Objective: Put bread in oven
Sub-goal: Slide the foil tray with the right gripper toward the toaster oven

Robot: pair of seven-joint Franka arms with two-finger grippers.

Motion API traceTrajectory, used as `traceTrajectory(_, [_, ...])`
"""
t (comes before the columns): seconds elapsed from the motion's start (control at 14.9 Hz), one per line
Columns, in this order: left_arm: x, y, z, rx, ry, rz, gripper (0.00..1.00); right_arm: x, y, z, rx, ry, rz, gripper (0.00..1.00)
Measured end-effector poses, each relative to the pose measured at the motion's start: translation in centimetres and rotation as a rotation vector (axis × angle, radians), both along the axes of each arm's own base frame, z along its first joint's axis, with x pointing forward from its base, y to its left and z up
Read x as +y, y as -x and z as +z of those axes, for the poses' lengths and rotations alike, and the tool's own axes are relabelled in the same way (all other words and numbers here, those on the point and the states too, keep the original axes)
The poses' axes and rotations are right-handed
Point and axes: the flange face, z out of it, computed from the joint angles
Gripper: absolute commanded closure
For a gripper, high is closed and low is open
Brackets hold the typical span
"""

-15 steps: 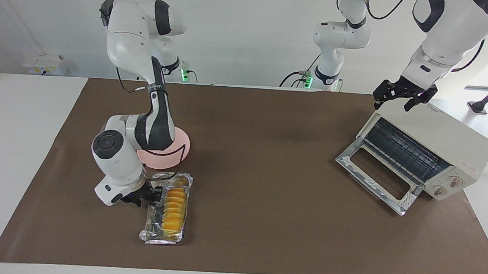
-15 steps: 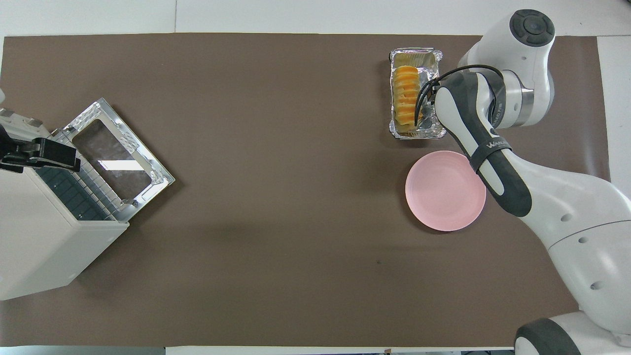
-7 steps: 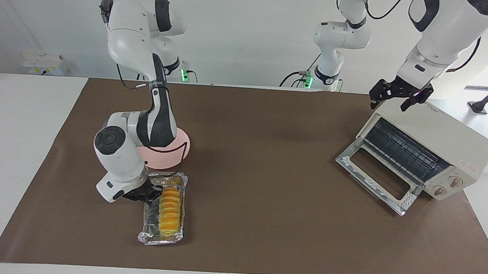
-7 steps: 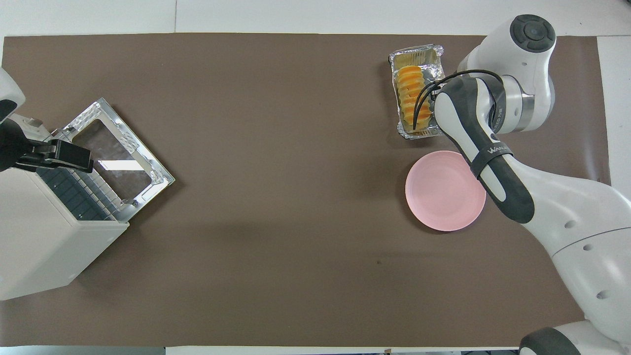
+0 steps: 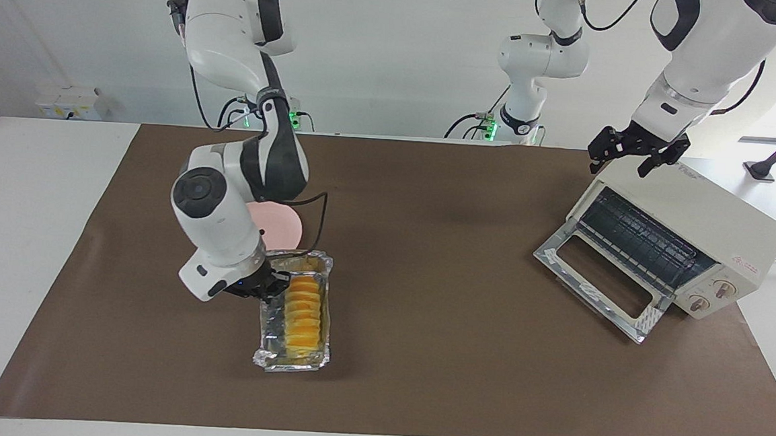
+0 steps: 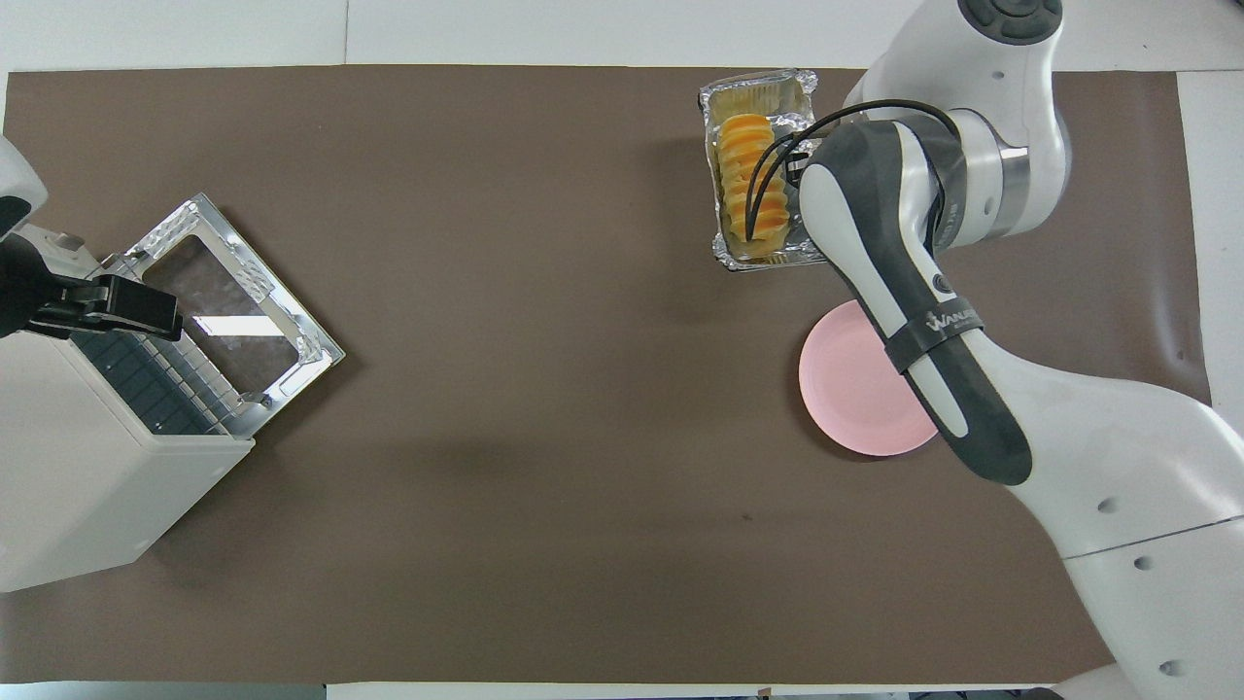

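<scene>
The bread point(image 5: 303, 310), a ridged golden loaf, lies in a crinkled foil tray point(image 5: 291, 362). My right gripper point(image 5: 269, 285) is shut on the tray's long rim and holds it just above the brown mat, beside the pink plate. In the overhead view the bread point(image 6: 750, 190) and the tray point(image 6: 739, 261) show, and the arm hides the right gripper. The cream oven point(image 5: 718, 225) stands at the left arm's end with its glass door point(image 5: 599, 285) dropped open and the dark rack showing. My left gripper point(image 5: 634, 159) is open over the oven's top edge point(image 6: 78, 486).
A round pink plate point(image 5: 280, 225) lies on the mat, partly under the right arm; it also shows in the overhead view point(image 6: 855, 399). A brown mat point(image 5: 426, 247) covers the table between the tray and the oven. The oven's open door point(image 6: 233, 311) juts toward the table's middle.
My right gripper has lifted the foil tray with the bread and carried it toward the oven's end of the table. The left gripper stays over the oven's top.
</scene>
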Motion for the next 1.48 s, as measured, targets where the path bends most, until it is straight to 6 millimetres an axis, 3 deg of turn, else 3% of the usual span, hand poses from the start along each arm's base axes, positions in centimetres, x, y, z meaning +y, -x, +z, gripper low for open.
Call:
traceTrajectory(0.34, [0.0,0.0,0.0,0.0,0.0,0.0,0.0,12.3,4.3,0.4,0.01,-0.033,0.042,1.0])
traceTrajectory(0.54, [0.3,0.0,0.0,0.0,0.0,0.007,0.0,17.3,6.5,-0.4,-0.003,-0.041,0.055,1.0])
traceTrajectory(0.74, [1.3,-0.1,0.0,0.0,0.001,0.024,0.0,20.1,8.1,-3.6,-0.026,-0.054,0.019,1.0])
traceTrajectory(1.14, [3.2,-0.5,-0.9,-0.015,0.002,0.059,0.0,20.8,9.3,-7.6,-0.033,-0.052,0.013,0.98])
traceTrajectory(1.21, [3.2,-0.6,-1.0,-0.016,0.002,0.059,0.0,20.8,9.6,-8.2,-0.031,-0.05,0.013,0.18])
traceTrajectory(1.28, [3.2,-0.6,-1.1,-0.017,0.002,0.058,0.0,20.8,9.7,-8.6,-0.03,-0.049,0.014,0.0])
traceTrajectory(1.48, [3.2,-0.5,-1.7,-0.018,0.002,0.059,0.0,20.8,9.9,-8.9,-0.026,-0.047,0.011,0.0])
